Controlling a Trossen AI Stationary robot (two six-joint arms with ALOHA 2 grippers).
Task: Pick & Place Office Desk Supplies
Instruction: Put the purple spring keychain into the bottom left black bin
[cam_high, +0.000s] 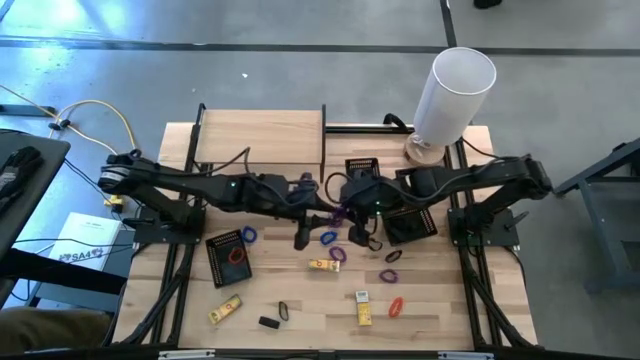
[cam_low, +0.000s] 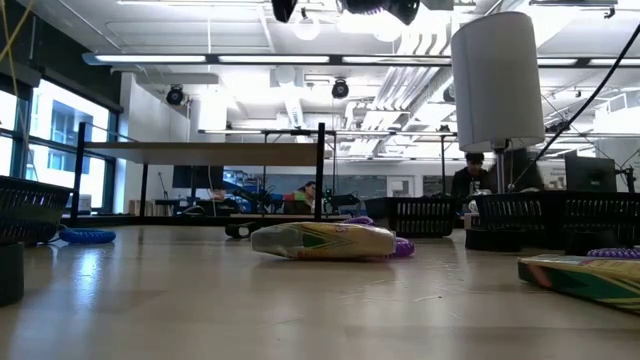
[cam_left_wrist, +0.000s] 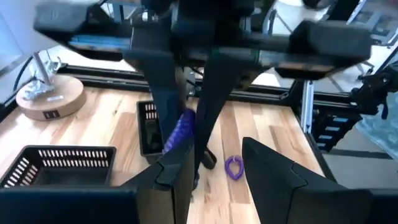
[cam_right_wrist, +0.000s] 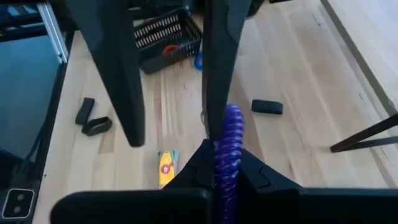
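Right pincer (cam_right_wrist: 219, 163) gripping purple loop (cam_right_wrist: 227, 146), left pincer (cam_left_wrist: 214, 165) opposite

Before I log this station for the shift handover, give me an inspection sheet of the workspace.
Surface: wooden table, light planks.
Job's things: purple coil held aloft; yellow packets, loops and black blocks scattered.
Clutter: black mesh trays; tall white cylinder.
Grippers: right gripper shut on purple coil; left gripper open beside it, mid-table.
Cables: yellow cable off the table's left.
Surroundings: grey floor; people far behind in low view.
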